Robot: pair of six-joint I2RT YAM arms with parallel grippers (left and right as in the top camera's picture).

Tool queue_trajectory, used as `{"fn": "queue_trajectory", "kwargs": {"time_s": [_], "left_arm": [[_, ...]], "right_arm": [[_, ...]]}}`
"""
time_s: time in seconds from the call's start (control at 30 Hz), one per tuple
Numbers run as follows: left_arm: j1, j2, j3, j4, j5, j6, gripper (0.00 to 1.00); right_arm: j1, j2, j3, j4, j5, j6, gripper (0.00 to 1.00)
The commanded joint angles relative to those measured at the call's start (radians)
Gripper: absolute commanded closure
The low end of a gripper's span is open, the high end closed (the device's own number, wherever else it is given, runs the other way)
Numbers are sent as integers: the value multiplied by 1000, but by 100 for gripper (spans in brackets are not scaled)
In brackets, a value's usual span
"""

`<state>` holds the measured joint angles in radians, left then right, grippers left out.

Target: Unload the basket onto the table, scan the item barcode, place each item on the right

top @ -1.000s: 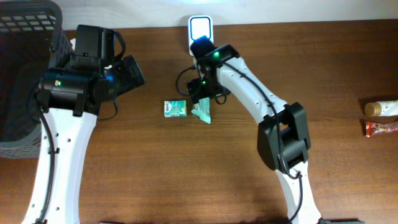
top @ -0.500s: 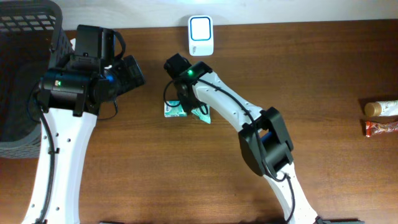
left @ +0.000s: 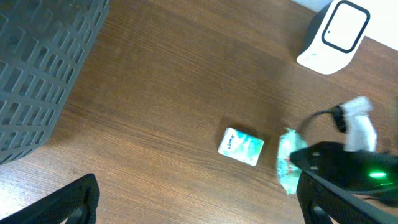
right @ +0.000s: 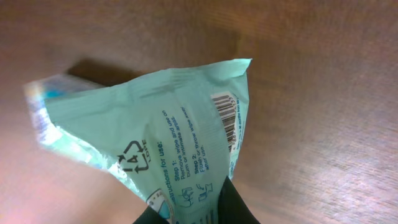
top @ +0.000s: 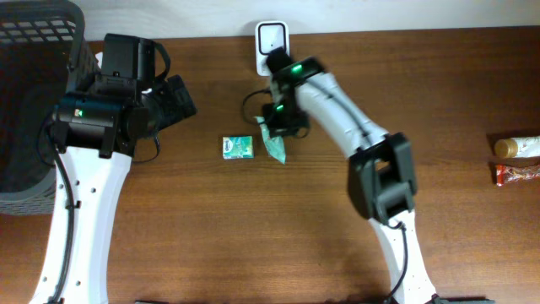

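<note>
My right gripper [right: 194,215] is shut on a mint-green wipes packet [right: 149,134], pinching its lower end between dark fingers [right: 241,206]. A barcode [right: 229,121] runs along the packet's right edge. From overhead the packet [top: 275,145] hangs under the right gripper [top: 273,128], just below the white scanner [top: 272,40] at the table's back edge. A second, smaller green packet [top: 238,147] lies flat to its left. My left gripper [left: 199,205] is open and empty, well left of both packets [left: 241,147]; the scanner [left: 336,34] shows top right.
A dark mesh basket [top: 34,101] stands at the left edge and fills the upper left of the left wrist view [left: 37,68]. A bottle [top: 516,148] and a red snack bar [top: 516,174] lie at the far right.
The right arm swung left over the packets, then back right; its jaws closed on the mint-green packet, which now sits tilted beneath them. The left arm has not moved.
</note>
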<state>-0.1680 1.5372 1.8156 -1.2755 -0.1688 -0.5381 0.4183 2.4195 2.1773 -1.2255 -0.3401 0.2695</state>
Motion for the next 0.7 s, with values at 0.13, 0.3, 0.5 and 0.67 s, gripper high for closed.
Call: {"fn": "queue_trajectory", "kwargs": {"time_s": [0.13,0.3,0.5,0.67], "left_arm": [[1,-3,2,1,-1,16,1],[1,-3,2,1,-1,16,1],[1,-3,2,1,-1,16,1],[1,-3,2,1,-1,16,1]], "right_arm": [[-235,9,-136,-43,-499,-154,85],[-367,-4,-179,-54,-55,-43,41],[-394,-36,158,-323,217,-56,29],[-240,-31,230,-388,216,-109,25]]}}
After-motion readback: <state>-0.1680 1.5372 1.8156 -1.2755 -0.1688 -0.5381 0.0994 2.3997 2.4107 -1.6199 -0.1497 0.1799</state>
